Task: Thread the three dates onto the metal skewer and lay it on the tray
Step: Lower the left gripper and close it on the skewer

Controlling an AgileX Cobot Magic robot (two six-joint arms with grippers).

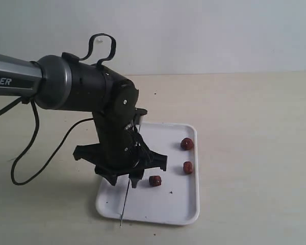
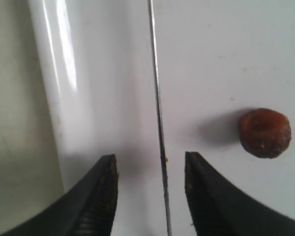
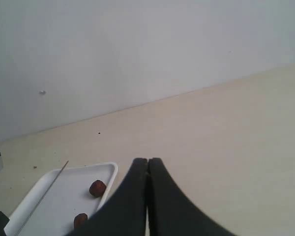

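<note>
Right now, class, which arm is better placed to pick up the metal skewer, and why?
The left. The left claw, open, straddles the metal skewer lying on the tray. The right claw is shut and off to the tray's side.

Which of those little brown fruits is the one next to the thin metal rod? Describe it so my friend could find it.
Start at the white tray on the beige table. Two dates sit near its right rim, one behind the other. Yours is the third date, alone toward the tray's middle, right beside the skewer and by the open left end effector.
</note>
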